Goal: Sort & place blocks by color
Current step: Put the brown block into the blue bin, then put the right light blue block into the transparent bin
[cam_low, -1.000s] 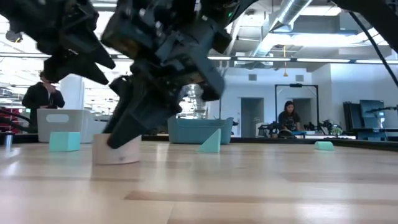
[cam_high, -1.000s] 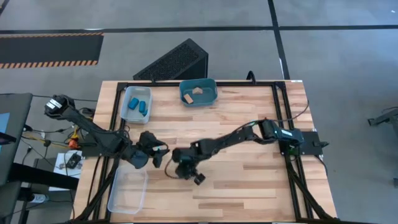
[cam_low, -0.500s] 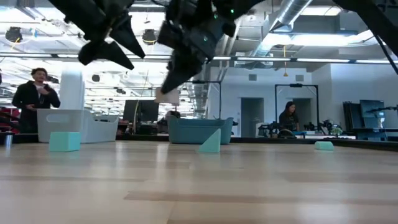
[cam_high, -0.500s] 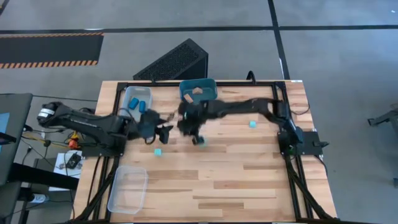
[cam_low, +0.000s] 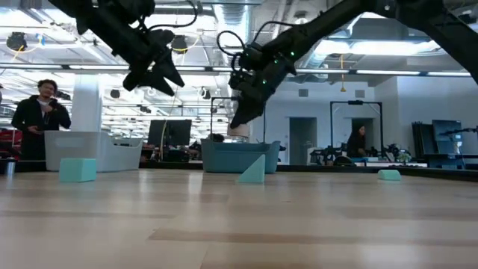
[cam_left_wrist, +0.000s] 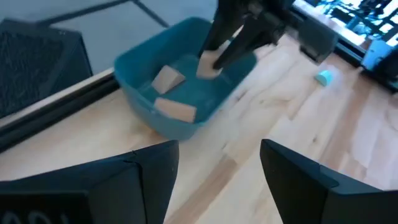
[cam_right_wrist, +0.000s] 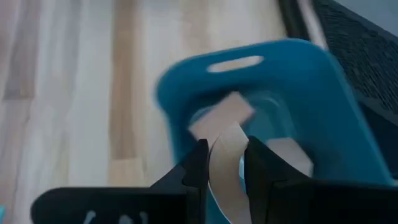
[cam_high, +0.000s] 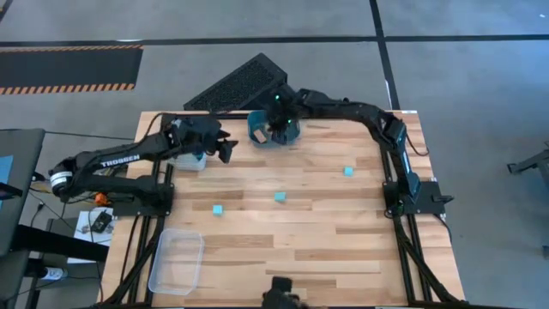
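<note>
My right gripper (cam_high: pixel 279 130) hangs over the teal tub (cam_high: pixel 291 137) at the far edge, shut on a tan wooden piece (cam_right_wrist: pixel 227 151). Two more tan blocks (cam_left_wrist: pixel 168 79) lie on the tub's floor. My left gripper (cam_high: pixel 221 148) is open and empty, raised beside the clear tray (cam_high: pixel 177 156) that holds darker blue blocks (cam_high: pixel 190 143). Three pale cyan blocks rest flat on the table: one left of centre (cam_high: pixel 218 209), one at the centre (cam_high: pixel 280 196), one to the right (cam_high: pixel 348 171). My right gripper pinches the tan wooden piece (cam_right_wrist: pixel 225 163) between its two fingers, coming from above and pointing down. The piece is lifted clear and sticks out below the fingertips (cam_low: pixel 237 133), above the tub's opening.
An empty clear tray (cam_high: pixel 176 263) sits at the near left corner. A black slanted box (cam_high: pixel 240 84) stands beyond the far edge. A dark object (cam_high: pixel 280 293) sits at the near edge. People (cam_low: pixel 43 112) stand in the room behind. The table's middle and right side hold only the cyan blocks.
My right gripper has risen from the near middle of the table, lifting the tan piece clear, and carried it toward the far edge until it hangs over the teal tub. My left gripper has risen and moved toward the far edge, beside the tray of blue blocks.
</note>
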